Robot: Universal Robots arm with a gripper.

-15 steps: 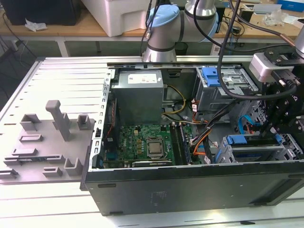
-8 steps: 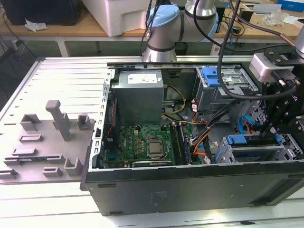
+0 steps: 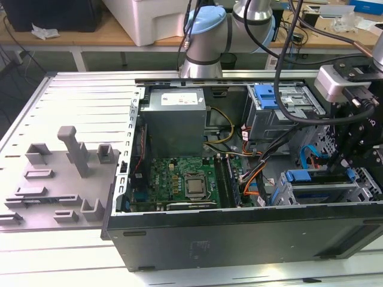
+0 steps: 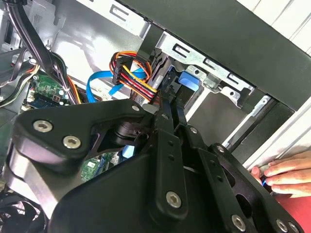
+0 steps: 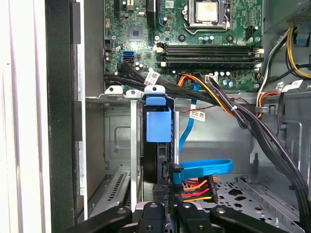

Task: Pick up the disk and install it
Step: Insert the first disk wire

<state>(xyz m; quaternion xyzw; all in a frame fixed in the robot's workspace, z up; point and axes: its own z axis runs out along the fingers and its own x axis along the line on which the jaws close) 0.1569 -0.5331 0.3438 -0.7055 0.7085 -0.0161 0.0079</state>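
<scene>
**Tight drive bay, open room over the board**

You have the gripper (image 5: 167, 213) down at the drive cage (image 5: 121, 145), where the disk (image 5: 158, 126) sits on edge in a narrow slot between metal walls. Beside it, the blue data cable (image 5: 204, 169) and the bundle of red, orange and yellow power wires (image 4: 133, 73) crowd the opening. Thick black cables (image 5: 262, 131) cross the space toward the motherboard (image 3: 179, 179). Over that board the case (image 3: 239, 233) stands open from above. The grey power supply (image 3: 176, 119) blocks the far corner. A person's hand (image 4: 286, 174) rests beyond the case, past the white table surface.
</scene>
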